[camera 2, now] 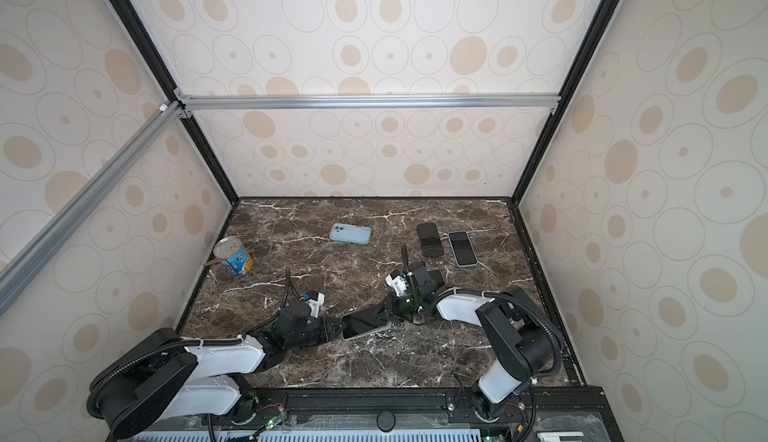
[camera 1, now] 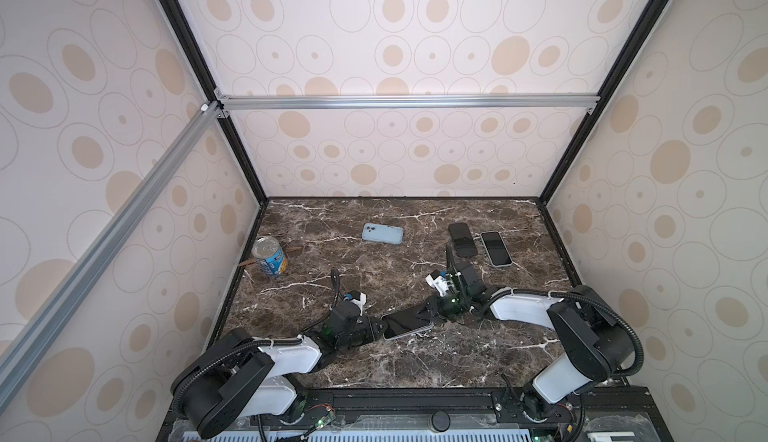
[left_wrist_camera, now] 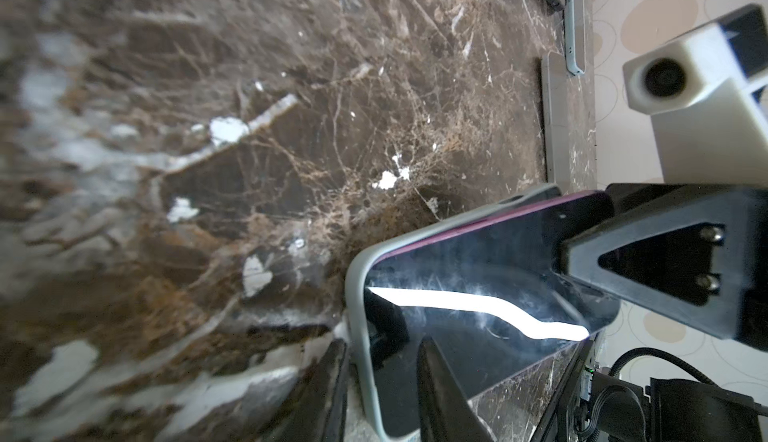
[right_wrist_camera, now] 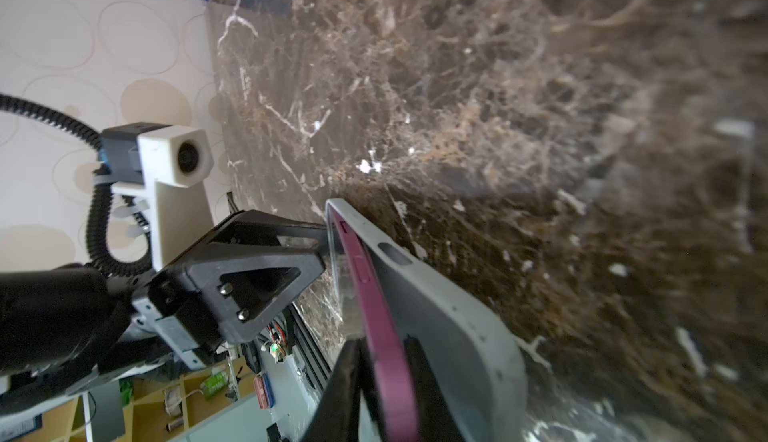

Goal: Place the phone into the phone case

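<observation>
Ana: Left tool [left_wrist_camera: 384,357] is right up close. What has it got?

Ben: Its two fingers [left_wrist_camera: 440,394] are open around the end of the case [left_wrist_camera: 356,315]. One finger is on the outside of the case. One is on the glass of the phone [left_wrist_camera: 478,271].

Ana: And the right tool [right_wrist_camera: 382,342]?

Ben: It is at the other end. One finger is on each side of the phone there, very close. I cannot tell if they squeeze it or not.

Ana: Is the phone in the case?

Ben: Only partly. By the left tool it sits down in the case. By the right tool it is tipped up out of the case, with a gap under it.

Ana: Where are they on the tabletop [camera 1: 415,361]?

Ben: Near the front, in the middle, between the two tools.

Ana: What else is there?

Ben: Far back lies a blue phone [camera 1: 382,233]. To its right lie a black phone [camera 1: 462,240] and a white phone [camera 1: 495,249], side by side. A can [camera 1: 270,258] stands at the left edge.
</observation>
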Available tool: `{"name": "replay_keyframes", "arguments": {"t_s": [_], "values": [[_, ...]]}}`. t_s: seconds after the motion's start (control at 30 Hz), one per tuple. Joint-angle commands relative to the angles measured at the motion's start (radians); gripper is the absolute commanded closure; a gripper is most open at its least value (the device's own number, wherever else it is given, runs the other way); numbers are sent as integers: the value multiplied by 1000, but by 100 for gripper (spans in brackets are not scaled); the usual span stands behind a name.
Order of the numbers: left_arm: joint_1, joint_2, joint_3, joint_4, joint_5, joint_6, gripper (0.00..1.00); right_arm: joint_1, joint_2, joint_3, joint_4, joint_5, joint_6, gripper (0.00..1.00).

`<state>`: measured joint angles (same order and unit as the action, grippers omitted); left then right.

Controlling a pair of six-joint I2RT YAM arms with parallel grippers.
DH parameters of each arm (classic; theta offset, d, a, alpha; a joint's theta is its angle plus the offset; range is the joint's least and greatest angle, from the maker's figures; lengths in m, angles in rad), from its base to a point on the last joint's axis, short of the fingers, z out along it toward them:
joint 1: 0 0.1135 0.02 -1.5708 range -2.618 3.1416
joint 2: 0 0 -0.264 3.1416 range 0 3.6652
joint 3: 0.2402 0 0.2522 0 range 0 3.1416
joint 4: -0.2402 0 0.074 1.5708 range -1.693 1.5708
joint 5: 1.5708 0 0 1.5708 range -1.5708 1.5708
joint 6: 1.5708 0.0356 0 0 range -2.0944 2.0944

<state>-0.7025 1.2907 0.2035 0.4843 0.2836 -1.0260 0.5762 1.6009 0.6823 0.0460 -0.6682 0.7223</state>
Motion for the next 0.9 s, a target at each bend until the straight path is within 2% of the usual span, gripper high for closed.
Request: {"name": "replay_keyframes", "arguments": {"t_s": [0.0,0.47,0.73,0.87], "values": [[-7,-15,10,-111,-47,30,70,5,14,18,-289,195,-75,74],[-6,-61,16,-150,-50,38,70,6,-33,197,-532,253,-172,55],[-5,-67,53,-175,-16,58,70,5,-92,223,-614,307,-201,54],[-8,-64,79,-176,6,61,69,4,-114,212,-645,348,-217,58]]}}
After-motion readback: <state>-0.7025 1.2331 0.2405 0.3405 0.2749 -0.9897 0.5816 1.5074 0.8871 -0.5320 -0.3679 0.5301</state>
